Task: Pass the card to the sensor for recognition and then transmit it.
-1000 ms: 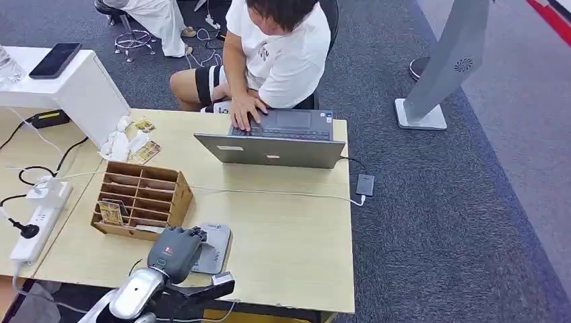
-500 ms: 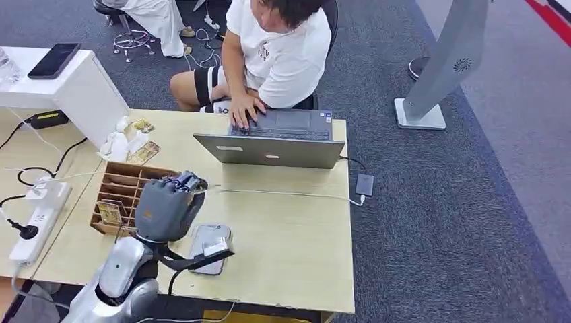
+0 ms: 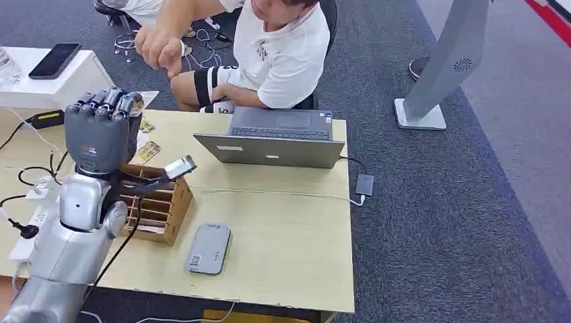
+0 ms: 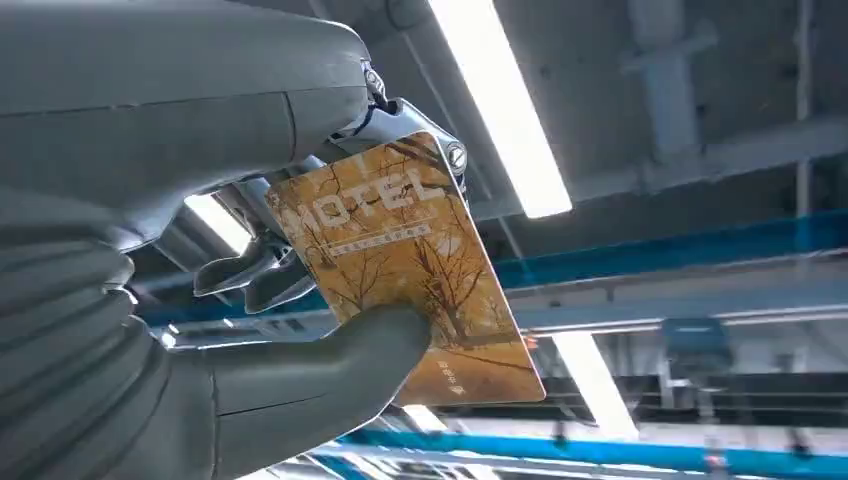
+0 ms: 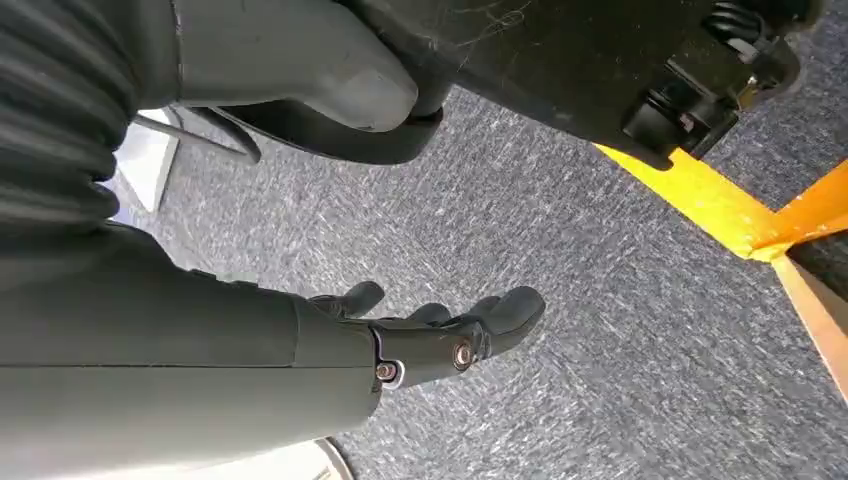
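The left hand (image 3: 101, 131) is holding the card (image 4: 405, 270) up high, and open air is lying between it and the person's hand (image 3: 158, 46) above. Below it, the wooden organizer (image 3: 145, 198) and the white stand (image 3: 74, 87) are crowding the table (image 3: 283, 256). The laptop (image 3: 273, 148) is blocking the far side. Bare tabletop is lying around the sensor (image 3: 209, 248).

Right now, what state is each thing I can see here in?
Left hand: raised, holding the card.
Card: pinched between thumb and fingers, printed face to the wrist camera.
Right hand: holding nothing, fingers loosely apart, above the carpet.
Sensor: flat on the table, nothing on it.
Laptop: lid open.
Phone: screen dark.
Person's hand: raised, reaching toward the card.
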{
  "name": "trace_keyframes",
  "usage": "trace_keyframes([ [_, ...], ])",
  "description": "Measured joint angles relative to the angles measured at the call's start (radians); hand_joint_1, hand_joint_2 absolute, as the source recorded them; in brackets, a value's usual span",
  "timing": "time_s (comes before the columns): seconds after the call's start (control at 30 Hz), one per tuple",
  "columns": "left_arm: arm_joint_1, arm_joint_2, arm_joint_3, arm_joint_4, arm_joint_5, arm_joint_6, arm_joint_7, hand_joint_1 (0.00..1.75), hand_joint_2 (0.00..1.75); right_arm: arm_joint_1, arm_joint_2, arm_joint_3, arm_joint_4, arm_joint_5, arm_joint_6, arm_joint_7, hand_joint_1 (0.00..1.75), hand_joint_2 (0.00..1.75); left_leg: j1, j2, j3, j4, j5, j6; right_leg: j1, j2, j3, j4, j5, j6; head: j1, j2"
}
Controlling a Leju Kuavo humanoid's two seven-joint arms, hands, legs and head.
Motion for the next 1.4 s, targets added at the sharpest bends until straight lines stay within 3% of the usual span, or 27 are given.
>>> trace_keyframes([
  [0.03, -0.109, 0.011, 0.032, 0.137, -0.038, -0.018, 0.028, 1.75, 1.75, -0.003, -0.002, 0.013, -0.002, 0.002, 0.008, 0.002, 0.0, 1.75, 0.0, 0.001, 0.0, 0.0, 0.001, 0.0, 0.0, 0.0, -0.001, 0.0, 0.002, -0.001, 0.0, 0.0],
  [0.27, -0.209, 0.015, 0.05, 0.321, -0.06, -0.015, 0.056, 1.75, 1.75, -0.003, -0.004, 0.02, -0.003, -0.004, 0.006, -0.003, 0.0, 1.75, 0.0, 0.001, 0.0, 0.0, 0.001, 0.0, 0.0, 0.001, -0.001, 0.0, 0.002, -0.001, 0.0, 0.0],
  [0.9, -0.236, 0.014, 0.053, 0.416, -0.027, -0.01, 0.06, 1.75, 1.75, -0.003, -0.005, 0.021, -0.003, -0.004, 0.006, 0.004, 0.0, 1.75, 0.0, 0.001, -0.001, 0.0, 0.001, 0.0, 0.0, 0.001, -0.001, 0.0, 0.002, -0.001, 0.0, 0.0],
  [0.93, -0.236, 0.014, 0.054, 0.423, -0.026, -0.008, 0.062, 0.0, 1.75, -0.003, -0.005, 0.021, -0.003, -0.004, 0.006, 0.005, 0.0, 1.75, 0.0, 0.001, -0.001, 0.0, 0.001, 0.0, 0.0, 0.001, -0.001, 0.0, 0.002, -0.001, 0.0, 0.0],
  [1.4, -0.234, 0.014, 0.078, 0.508, -0.004, 0.006, 0.068, 0.0, 1.75, 0.001, -0.007, 0.021, -0.003, -0.005, -0.003, 0.006, 0.0, 1.75, 0.0, 0.001, -0.001, 0.0, 0.001, 0.0, 0.0, 0.001, -0.001, 0.0, 0.002, -0.001, 0.0, 0.0],
])
